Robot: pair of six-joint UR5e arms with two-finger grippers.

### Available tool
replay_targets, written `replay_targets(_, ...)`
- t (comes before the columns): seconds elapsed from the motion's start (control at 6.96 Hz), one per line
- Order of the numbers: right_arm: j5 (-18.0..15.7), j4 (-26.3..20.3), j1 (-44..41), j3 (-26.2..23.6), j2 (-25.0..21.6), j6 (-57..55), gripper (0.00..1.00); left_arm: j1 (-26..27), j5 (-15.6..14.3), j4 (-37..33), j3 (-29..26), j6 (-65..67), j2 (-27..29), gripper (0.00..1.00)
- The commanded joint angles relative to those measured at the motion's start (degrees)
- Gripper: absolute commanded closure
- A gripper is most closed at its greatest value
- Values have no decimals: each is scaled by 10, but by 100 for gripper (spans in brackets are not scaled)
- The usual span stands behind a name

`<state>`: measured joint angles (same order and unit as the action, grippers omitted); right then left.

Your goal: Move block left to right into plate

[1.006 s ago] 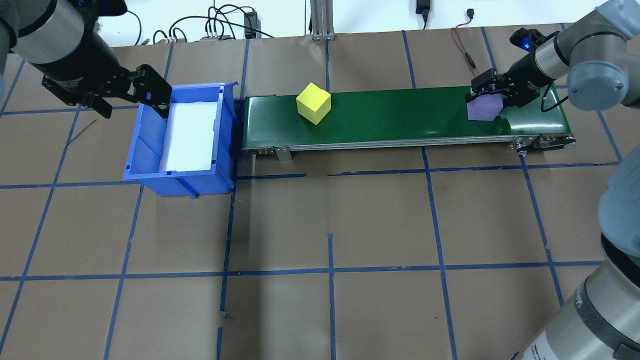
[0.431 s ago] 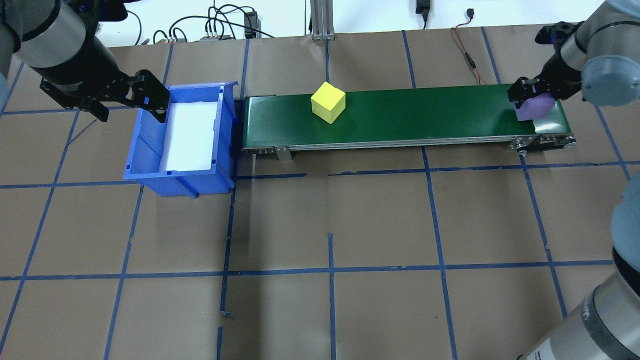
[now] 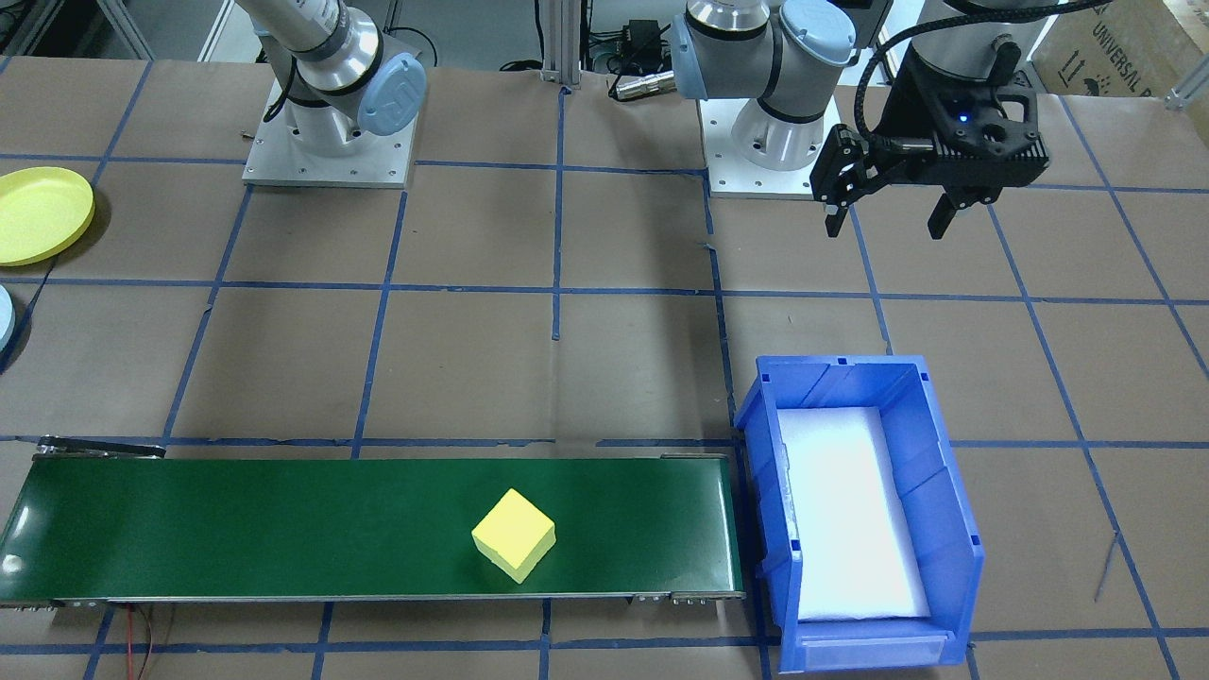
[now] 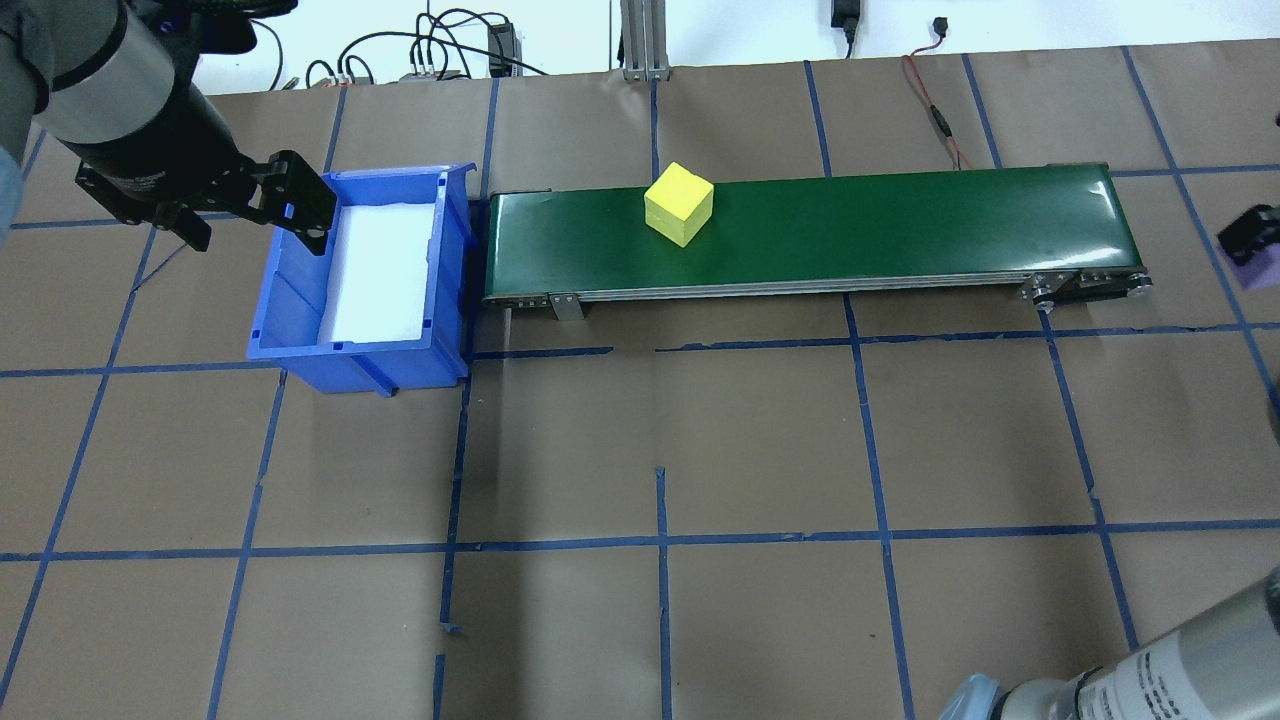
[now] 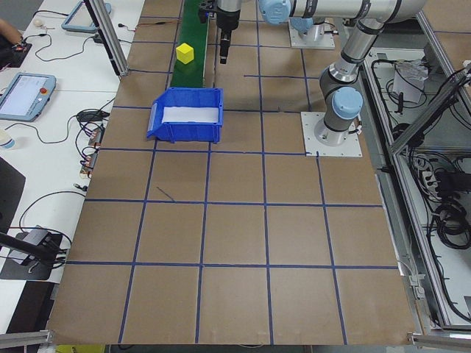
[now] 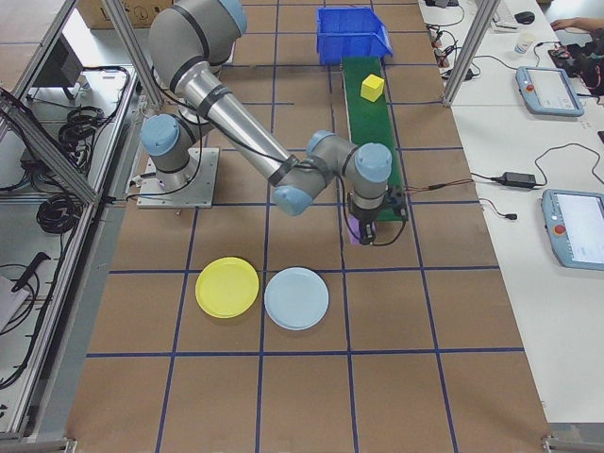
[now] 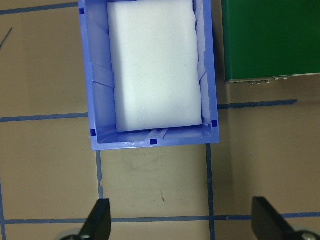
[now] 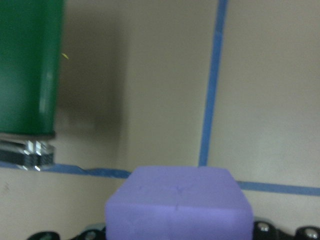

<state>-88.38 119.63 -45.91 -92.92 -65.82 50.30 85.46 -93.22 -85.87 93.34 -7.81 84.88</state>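
Past belt end, right pincer (image 4: 1250, 255) grips purple block (image 8: 178, 202).

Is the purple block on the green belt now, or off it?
Off it. The purple block is held in the right gripper past the conveyor belt end.

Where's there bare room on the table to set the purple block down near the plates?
The yellow plate and the light blue plate both lie empty, side by side. Bare brown paper surrounds them, with open squares in front and to either side. It is crowded only by the conveyor end, where the right gripper holds the purple block.
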Motion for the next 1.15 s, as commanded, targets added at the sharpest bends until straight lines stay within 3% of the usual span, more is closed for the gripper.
replay_targets(0.0,18,-8,135,-51,-13,143,76,-1,-3,-2,1,0,-2,0)
replay_targets(0.14,22,-5,174,-71,-13,185,76,1,1,-1,2,1,5,0)
replay_targets(0.29,21,-5,180,-75,-13,187,47,1,2,0,3,0,1,0)
replay_targets(0.43,31,-10,181,-74,-13,186,0,-3,6,4,4,-2,5,0)
replay_targets(0.72,33,-19,175,-67,-24,177,0,-6,-2,2,3,-9,-4,0)
replay_targets(1.01,32,-74,80,-66,-111,83,0,0,7,4,5,-11,7,0)
